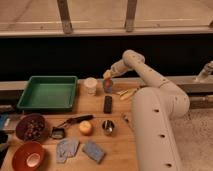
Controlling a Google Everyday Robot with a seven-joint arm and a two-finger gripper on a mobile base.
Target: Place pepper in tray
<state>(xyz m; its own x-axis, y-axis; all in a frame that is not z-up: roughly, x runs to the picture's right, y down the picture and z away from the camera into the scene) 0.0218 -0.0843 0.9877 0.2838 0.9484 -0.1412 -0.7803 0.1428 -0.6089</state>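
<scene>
My pincer (108,80) hangs at the far side of the pale wooden table (117,150), just to the right of a short white cylinder-shaped cup (90,85) and directly over a small grey-blue object (108,87) whose shape I cannot make out. Whether the pincer is apart or together, I cannot tell. At its tip there is a small warm orange-red piece, which I take for the slim red-orange pepper (106,74). Only a short part of it is visible, bright beside my smooth white arm (150,85), and I cannot tell if it is gripped or only touched. It is well apart from the large rectangular green plastic tray (30,82), which lies at the left side with sloping walls, a flat rim and a smooth floor. To the right of the pincer lie thin yellowish sticks (127,93). Nearer the front lies a flat black rectangular block (107,104), then a small shiny metal cup (108,127) just beside a round orange fruit (85,128). Left of the fruit lies a long dark utensil (75,120). Further to the left stand a round dark brown bowl (19,122) with dark reddish lumps inside and a round red-brown bowl (15,156) with a pale inside. Two soft-looking flat grey-blue pieces (66,148) lie at the front edge.
</scene>
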